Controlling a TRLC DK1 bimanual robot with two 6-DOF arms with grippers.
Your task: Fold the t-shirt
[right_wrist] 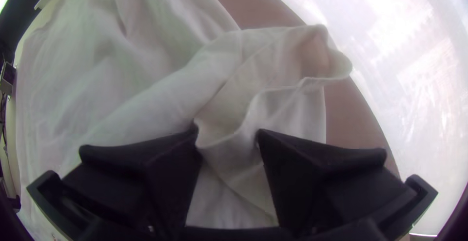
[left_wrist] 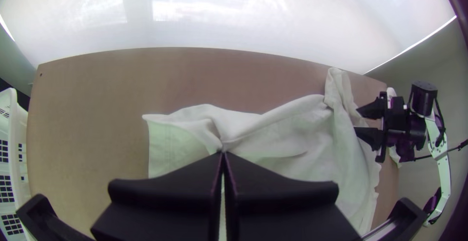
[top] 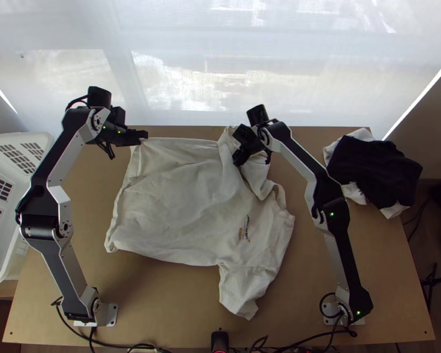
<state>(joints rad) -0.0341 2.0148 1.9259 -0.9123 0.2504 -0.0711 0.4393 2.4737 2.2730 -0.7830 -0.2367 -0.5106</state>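
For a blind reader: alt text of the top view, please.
A rumpled white cloth t-shirt lies on a light wooden table. The black left gripper pinches its far left corner; the black right gripper is at bunched cloth farther right.

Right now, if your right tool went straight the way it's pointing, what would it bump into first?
Probably the white t-shirt: a raised fold of the t-shirt is right between the open fingers of my right tool. They might be touching it; I can't tell how close.
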